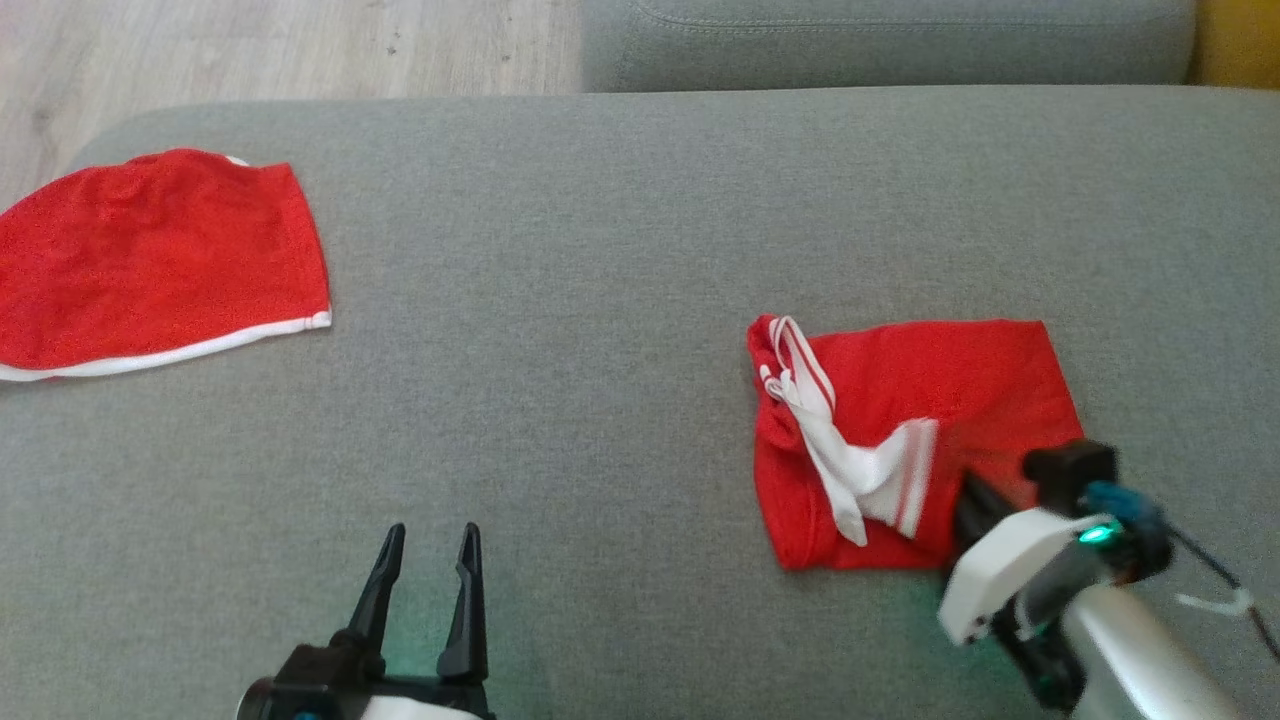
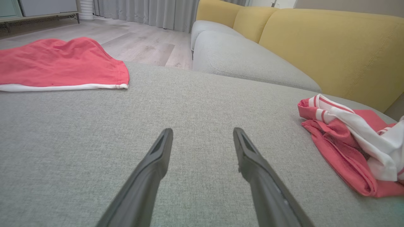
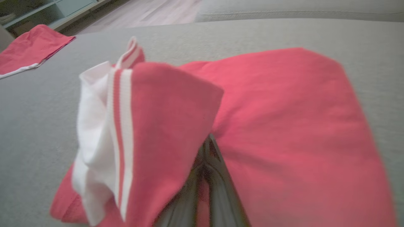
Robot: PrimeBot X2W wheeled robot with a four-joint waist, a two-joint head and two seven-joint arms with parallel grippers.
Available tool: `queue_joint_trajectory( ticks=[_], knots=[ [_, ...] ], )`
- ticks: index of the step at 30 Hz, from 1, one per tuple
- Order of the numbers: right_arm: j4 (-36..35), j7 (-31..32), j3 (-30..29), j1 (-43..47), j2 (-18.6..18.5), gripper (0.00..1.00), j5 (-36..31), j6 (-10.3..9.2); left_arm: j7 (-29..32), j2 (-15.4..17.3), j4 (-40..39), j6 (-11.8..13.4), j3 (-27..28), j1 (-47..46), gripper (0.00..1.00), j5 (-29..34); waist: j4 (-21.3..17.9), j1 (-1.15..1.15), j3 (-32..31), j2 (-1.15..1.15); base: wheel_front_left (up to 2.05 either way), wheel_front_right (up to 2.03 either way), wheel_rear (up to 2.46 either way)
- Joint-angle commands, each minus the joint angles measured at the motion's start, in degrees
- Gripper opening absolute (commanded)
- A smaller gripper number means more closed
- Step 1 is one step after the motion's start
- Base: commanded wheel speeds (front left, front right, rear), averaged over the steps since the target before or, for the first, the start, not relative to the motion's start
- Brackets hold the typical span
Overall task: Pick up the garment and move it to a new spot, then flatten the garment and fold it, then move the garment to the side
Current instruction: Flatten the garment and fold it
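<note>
ok so step in hand imo = folding the garment. The garment (image 1: pixel 960 380) is mostly flat and partly folded on the grey cushion (image 1: pixel 600 300), toward the cushion's near right part, w/ its white striped trim (image 1: pixel 860 470) flopped over the top. Right gripper (image 3: pixel 206 148) is pinched closed on the red fabric, on the side nearest the cushion's front edge. The right wrist view shows a fold of it between the fingers. Left gripper (image 1: pixel 432 545) is spread wide w/ nothing in it, hovering over the cushion's front edge around the middle, well apart from the garment.

Tips, just my read:
- Carry the flap over, slow. A pinch on one fold prob catches only a layer or two & the rest will stay behind.
- Get the flap clear of the fabric below before going sideways or it'll drag.
- Drop spot: on top of the rest of the garment looks best, flatten the flap there.
- Keep away from the other red piece (image 1: pixel 160 260) lying flat at the cushion's far left corner.
- Can't tell how deep the bite is, so watch for slip.
</note>
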Motion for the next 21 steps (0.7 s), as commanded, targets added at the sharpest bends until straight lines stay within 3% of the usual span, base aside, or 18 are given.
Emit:
queue_joint_trajectory(
  ticks=[1,11,21],
  knots=[
    [-1.2,-0.7,2.5,-2.1,-0.1,0.00,1.0,-0.04,-0.6,-0.3,-1.6,0.0,1.8,-1.8,1.00,0.3,0.2,-0.01,-0.1,0.00,0.00,0.00,0.00],
    [-1.0,0.4,18.5,-3.1,2.4,0.00,3.1,-0.04,-0.6,-0.3,-1.6,0.0,1.9,-1.2,1.00,-0.4,1.3,-0.01,-1.4,0.00,0.00,0.00,0.00],
    [-2.9,-1.5,20.2,-3.7,2.5,0.00,3.4,-0.04,-0.6,-0.3,-1.6,0.7,1.9,-0.4,1.00,-1.6,1.5,-0.01,-2.5,0.00,0.00,0.00,0.00]
  ],
)
